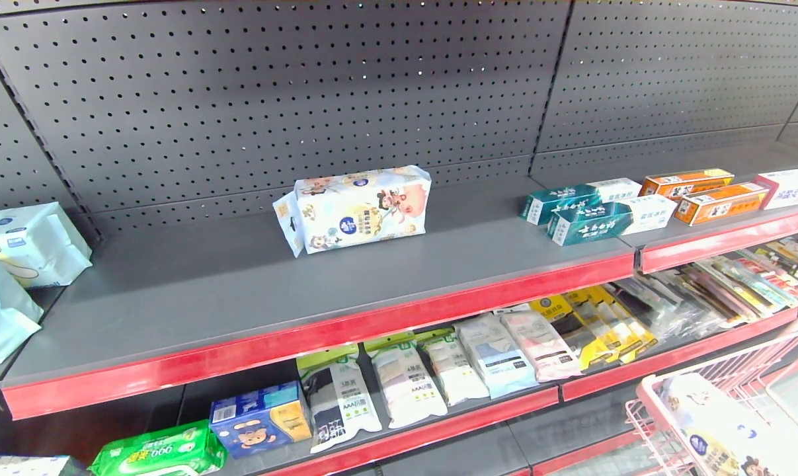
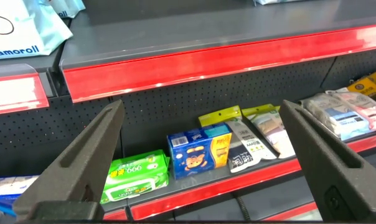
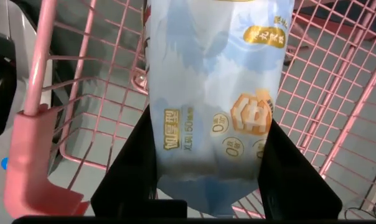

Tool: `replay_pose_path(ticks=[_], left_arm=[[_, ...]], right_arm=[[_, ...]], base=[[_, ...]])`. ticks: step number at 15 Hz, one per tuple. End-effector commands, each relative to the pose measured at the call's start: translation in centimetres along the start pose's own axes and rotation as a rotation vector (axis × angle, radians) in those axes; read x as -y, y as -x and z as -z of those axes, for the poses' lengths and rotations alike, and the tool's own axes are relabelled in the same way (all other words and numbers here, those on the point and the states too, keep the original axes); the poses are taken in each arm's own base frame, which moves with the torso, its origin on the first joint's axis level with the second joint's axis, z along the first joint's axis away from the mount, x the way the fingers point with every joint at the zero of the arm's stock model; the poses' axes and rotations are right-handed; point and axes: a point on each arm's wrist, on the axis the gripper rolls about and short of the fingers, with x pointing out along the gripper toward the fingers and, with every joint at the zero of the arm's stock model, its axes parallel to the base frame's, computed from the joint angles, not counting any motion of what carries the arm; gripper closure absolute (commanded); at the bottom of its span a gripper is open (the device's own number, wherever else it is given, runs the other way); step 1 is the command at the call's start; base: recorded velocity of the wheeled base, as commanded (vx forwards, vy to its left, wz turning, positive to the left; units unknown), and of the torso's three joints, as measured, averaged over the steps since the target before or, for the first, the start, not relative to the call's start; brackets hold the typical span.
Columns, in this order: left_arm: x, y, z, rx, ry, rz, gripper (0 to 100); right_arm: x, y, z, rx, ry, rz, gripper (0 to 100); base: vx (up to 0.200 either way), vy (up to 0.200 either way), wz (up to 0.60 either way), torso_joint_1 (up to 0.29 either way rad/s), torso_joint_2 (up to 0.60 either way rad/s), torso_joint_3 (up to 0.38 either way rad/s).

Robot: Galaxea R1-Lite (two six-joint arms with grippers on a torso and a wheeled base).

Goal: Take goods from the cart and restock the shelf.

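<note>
A pale blue tissue pack (image 3: 216, 93) sits between the black fingers (image 3: 133, 158) of my right gripper (image 3: 208, 163), which is shut on its lower end inside the pink wire cart (image 3: 35, 124). In the head view the cart (image 1: 650, 396) stands at the lower right with a printed white pack (image 1: 709, 416) in it. A matching cartoon-printed tissue pack (image 1: 359, 208) stands on the grey upper shelf (image 1: 240, 291), near its middle. My left gripper (image 2: 203, 168) hangs open in front of the lower shelf, nothing between its fingers.
Teal toothpaste boxes (image 1: 590, 211) and orange boxes (image 1: 703, 192) line the shelf's right part. Blue-white packs (image 1: 22, 244) sit at its left end. The lower shelf holds a green wipes pack (image 1: 157, 453), a blue box (image 1: 260, 416) and several bagged goods (image 1: 491, 357).
</note>
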Motion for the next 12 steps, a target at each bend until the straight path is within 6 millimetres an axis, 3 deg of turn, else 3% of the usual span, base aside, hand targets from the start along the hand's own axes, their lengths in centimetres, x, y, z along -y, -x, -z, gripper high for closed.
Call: replay_pose_path(ticks=[1, 4, 12], left_arm=[[0.0, 0.0, 0.0, -0.001, 0.0, 0.0, 0], [0.0, 0.0, 0.0, 0.001, 0.0, 0.0, 0], [0.0, 0.0, 0.0, -0.001, 0.0, 0.0, 0]], right_arm=[[-0.4, 1.7, -0.8, 0.008, 0.025, 0.036, 100], [-1.6, 2.4, -0.9, 0.009, 0.021, 0.023, 100], [-1.3, 4.1, -1.9, 0.054, 0.135, 0.074, 100]], base=[[0.0, 0.0, 0.0, 0.0, 0.0, 0.0], [0.0, 0.0, 0.0, 0.0, 0.0, 0.0], [0.0, 0.0, 0.0, 0.0, 0.0, 0.0]])
